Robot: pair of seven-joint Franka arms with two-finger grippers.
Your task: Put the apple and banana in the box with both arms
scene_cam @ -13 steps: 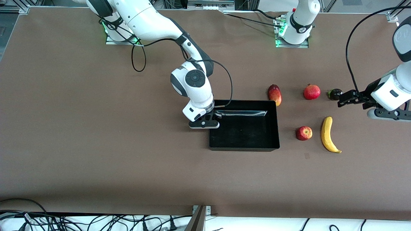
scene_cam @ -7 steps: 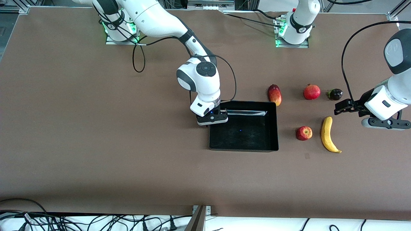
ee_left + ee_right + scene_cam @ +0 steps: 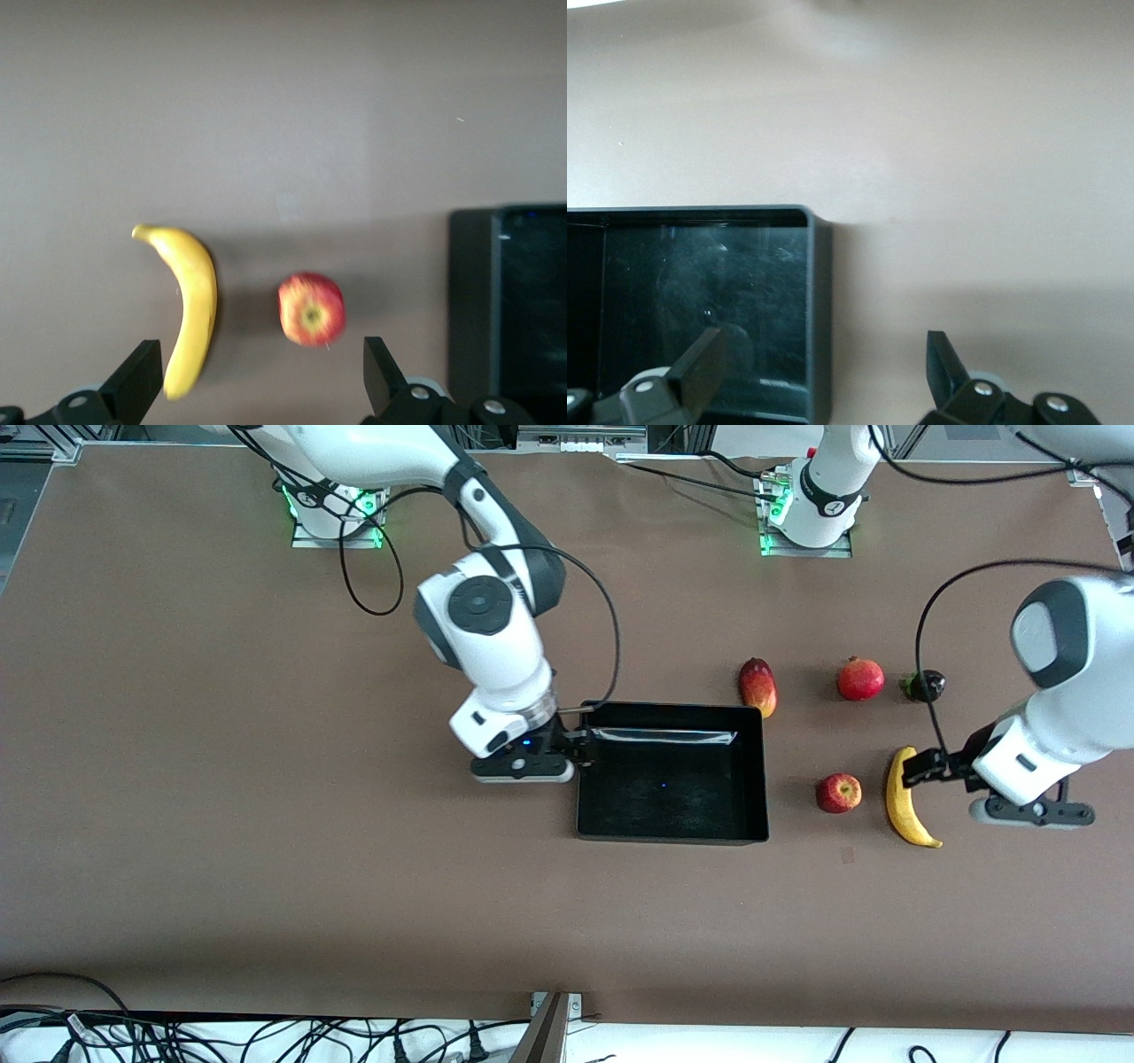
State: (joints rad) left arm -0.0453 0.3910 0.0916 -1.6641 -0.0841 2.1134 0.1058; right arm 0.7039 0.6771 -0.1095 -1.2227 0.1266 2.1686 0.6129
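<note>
Right gripper [image 3: 580, 746] — jaws spread wide, holding nothing — over the shallow glossy black plastic box [image 3: 760, 779] wall at the right arm's end. Small red apple [image 3: 838, 793] and long curved yellow banana [image 3: 904, 812] lie beside each other on the table. Left gripper [image 3: 912, 769] — wide open, empty — over the banana.

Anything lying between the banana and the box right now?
Only the apple lies between the banana and the box; the rest is bare table, seen in front and left wrist views.

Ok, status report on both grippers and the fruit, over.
Left gripper open above curved yellow banana. Right gripper open at shallow black plastic box wall. Small red apple on table, unobstructed.
</note>
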